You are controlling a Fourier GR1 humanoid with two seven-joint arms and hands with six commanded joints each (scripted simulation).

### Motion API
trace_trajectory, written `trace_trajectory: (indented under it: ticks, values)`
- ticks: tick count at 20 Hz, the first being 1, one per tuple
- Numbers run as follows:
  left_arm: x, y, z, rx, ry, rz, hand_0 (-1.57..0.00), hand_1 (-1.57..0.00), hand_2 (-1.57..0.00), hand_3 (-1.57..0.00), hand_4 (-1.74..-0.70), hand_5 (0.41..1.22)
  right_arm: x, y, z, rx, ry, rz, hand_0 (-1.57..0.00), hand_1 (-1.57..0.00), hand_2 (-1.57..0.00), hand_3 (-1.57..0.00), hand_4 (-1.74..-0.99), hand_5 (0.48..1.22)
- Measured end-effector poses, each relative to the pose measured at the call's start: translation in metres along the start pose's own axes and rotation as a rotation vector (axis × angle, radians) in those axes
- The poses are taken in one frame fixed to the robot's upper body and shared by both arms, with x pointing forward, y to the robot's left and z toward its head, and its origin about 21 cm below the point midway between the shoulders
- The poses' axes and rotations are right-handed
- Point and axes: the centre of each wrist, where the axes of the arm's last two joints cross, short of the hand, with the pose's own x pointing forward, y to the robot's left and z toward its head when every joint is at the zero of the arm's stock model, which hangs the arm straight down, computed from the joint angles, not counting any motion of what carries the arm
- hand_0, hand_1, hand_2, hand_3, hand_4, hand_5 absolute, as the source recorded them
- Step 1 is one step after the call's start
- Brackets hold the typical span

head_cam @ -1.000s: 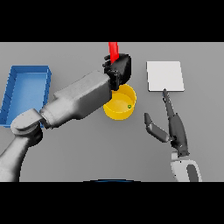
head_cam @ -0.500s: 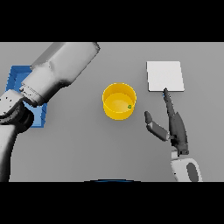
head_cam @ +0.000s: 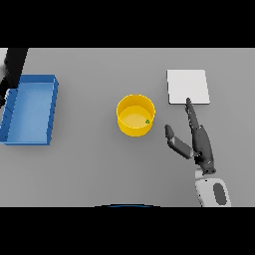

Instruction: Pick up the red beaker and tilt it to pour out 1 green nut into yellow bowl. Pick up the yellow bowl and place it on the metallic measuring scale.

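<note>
A: Far left?
B: A dark and white bit of the left arm [head_cam: 11, 67] at the frame edge, top left. Left hand itself is out of frame, so can't tell whether its fingers are apart or together.
A: Next over?
B: Blue tray [head_cam: 15, 112], open-topped, on the grey desk [head_cam: 89, 169], near the left edge. Nothing visible inside it.
A: Red beaker?
B: Not visible in this frame.
A: Centre?
B: Yellow bowl [head_cam: 130, 129], upright on the desk, standing free, no hand touching it. One small green nut [head_cam: 147, 121] inside, against the right inner wall.
A: Right side?
B: Right hand [head_cam: 200, 145] comes up from the lower edge on a white forearm. Palm roughly edge-on, fingers [head_cam: 190, 110] straight and together, pointing away from the robot. Thumb splayed left toward the bowl, near it but not touching. Holding nothing.
A: Scale?
B: Pale square measuring scale [head_cam: 187, 84] at upper right, flat on the desk, right of the bowl and apart from it. The fingertips overlap its near edge in this view; contact can't be judged.
</note>
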Motion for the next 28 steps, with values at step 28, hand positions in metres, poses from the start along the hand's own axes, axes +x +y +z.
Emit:
trace_trajectory:
  ticks: [28]
  values:
    - [-0.089,-0.198,0.127,0.060,0.636,0.948,-1.57,-1.57,-1.57,-1.56,-1.74,1.046,-0.006,0.002,0.005,0.017,0.002,0.063,0.00,0.00,0.00,0.00,-1.013,0.644]
